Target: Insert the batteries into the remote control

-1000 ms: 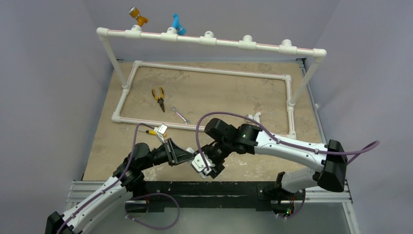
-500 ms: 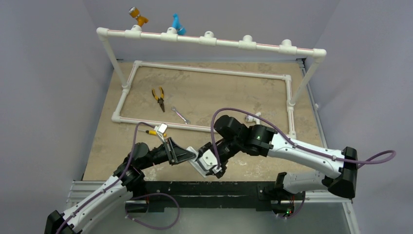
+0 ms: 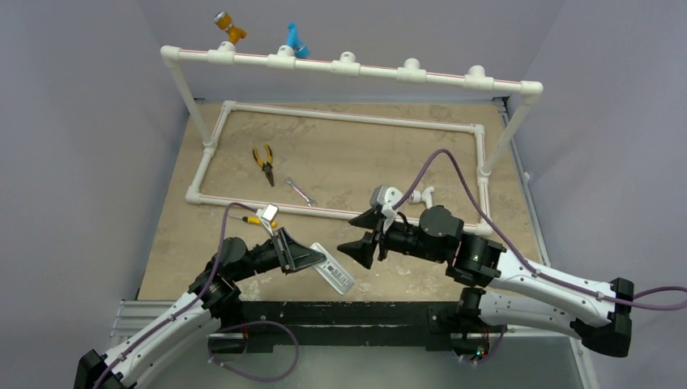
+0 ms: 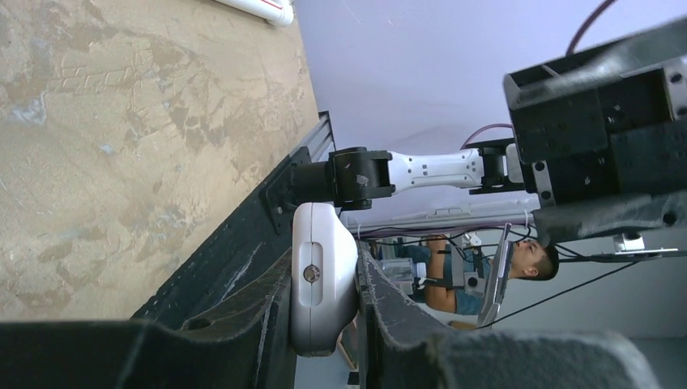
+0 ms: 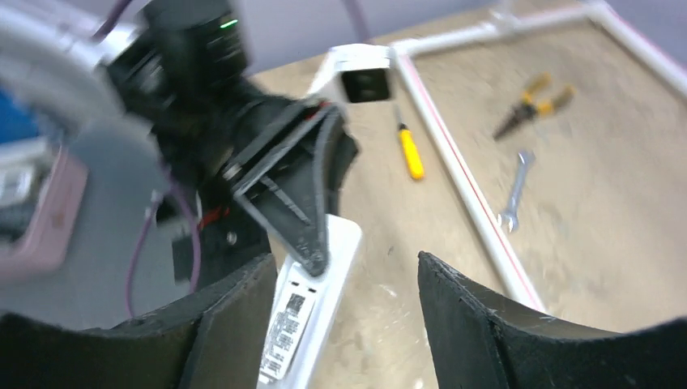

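Now that right gripper (image 3: 363, 235) has backed away from remote control (image 3: 334, 275), jaws apart and empty, left gripper (image 3: 312, 258) alone clamps handset, label side up, above table (image 3: 178, 243) near edge. Batteries not in view; loading likely unfinished, fetching one probably next.

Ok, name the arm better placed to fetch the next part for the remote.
Right. The left gripper is shut on the remote control and holds it in the air, so it is tied up. The right gripper stands open and empty beside the remote, free to reach.
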